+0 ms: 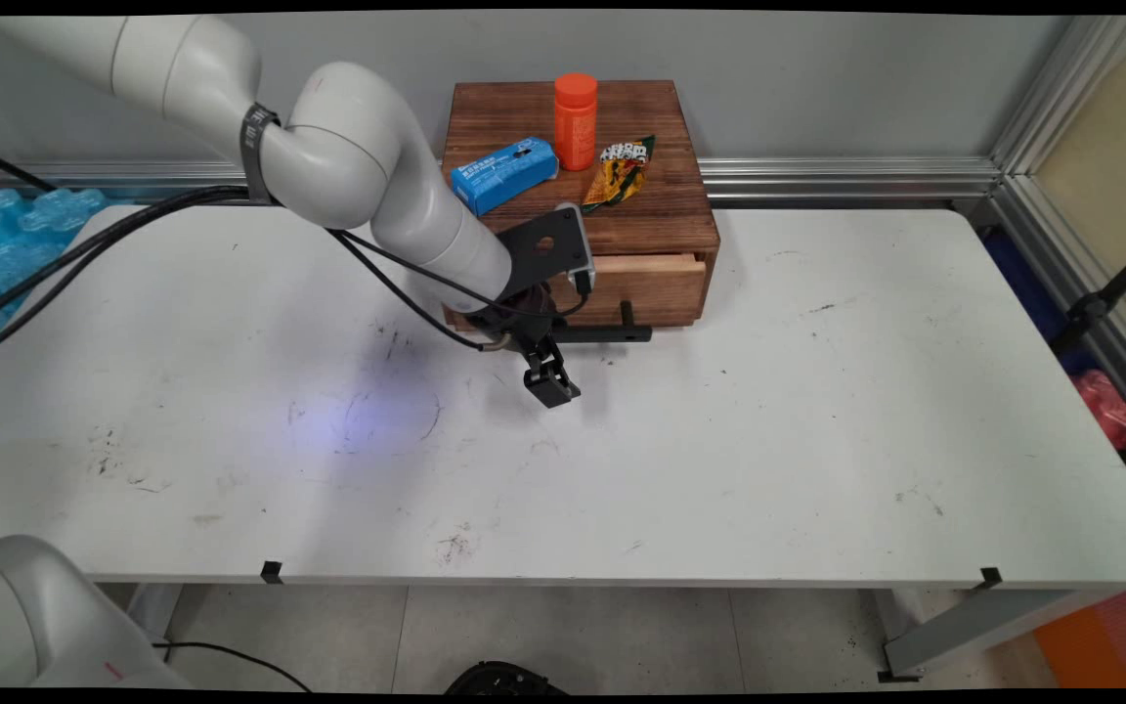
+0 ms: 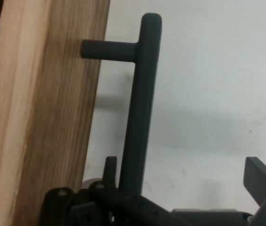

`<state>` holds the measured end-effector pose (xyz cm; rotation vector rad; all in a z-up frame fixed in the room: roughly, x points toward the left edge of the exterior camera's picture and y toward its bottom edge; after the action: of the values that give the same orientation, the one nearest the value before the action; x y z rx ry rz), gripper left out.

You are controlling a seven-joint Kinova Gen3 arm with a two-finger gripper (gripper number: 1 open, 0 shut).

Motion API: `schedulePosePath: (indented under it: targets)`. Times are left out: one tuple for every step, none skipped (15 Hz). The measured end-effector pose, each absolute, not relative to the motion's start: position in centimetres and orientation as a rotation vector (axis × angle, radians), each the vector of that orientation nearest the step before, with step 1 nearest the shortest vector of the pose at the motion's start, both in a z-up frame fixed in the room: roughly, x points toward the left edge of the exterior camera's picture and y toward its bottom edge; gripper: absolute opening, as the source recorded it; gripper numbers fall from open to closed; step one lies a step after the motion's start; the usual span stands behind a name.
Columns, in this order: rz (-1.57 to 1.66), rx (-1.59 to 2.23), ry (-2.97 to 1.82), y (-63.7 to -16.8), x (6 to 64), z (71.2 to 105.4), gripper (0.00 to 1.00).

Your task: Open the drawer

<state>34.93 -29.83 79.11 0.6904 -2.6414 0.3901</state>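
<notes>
The white table (image 1: 719, 469) is bare along its near side. Past the middle, the gripper (image 1: 543, 357) hangs low over the table, right at the front of a wooden box (image 1: 514, 108).

Its fingers (image 2: 260, 179) are spread apart and grip nothing. In the hand view the black handle (image 2: 140, 103) of the drawer (image 2: 53, 117) runs up between them. One finger sits just beside the bar on the drawer side, and the other is well apart from it over the table.

The handle is a straight round bar held off the drawer front on short posts. It looks stiff and hard, and probably smooth enough to slip in a loose pinch. The free span between the posts is the best place to hold it, with a finger on either side. The drawer is wood and looks fairly light, and its front seems to stand slightly out from the box.

The arm (image 1: 358, 166) comes down from the upper left, bends at the elbow and slopes towards the handle's left end, so the wrist hides that corner of the box.

On top of the box, from left to right, are a blue carton (image 1: 504, 174) lying flat, an upright orange bottle (image 1: 576, 119) and a snack packet (image 1: 619, 171), all near one another. The box stands against the wall.
</notes>
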Motion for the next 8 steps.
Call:
schedulePosePath:
  targets:
    - [0.386, 0.690, -2.641, -29.7, 34.8, 79.1, 1.00]
    - [0.383, 0.690, -2.641, -29.5, 34.8, 79.1, 1.00]
    - [0.378, 0.689, -2.641, -29.3, 34.7, 79.1, 1.00]
    - [0.373, 0.688, -2.642, -29.0, 34.5, 79.1, 1.00]
    - [0.367, 0.686, -2.642, -28.8, 34.4, 79.1, 1.00]
    - [0.362, 0.685, -2.643, -28.5, 34.3, 79.1, 1.00]
    - [0.357, 0.683, -2.644, -28.2, 34.2, 79.1, 1.00]
    - [0.351, 0.679, -2.646, -27.9, 34.1, 79.1, 1.00]
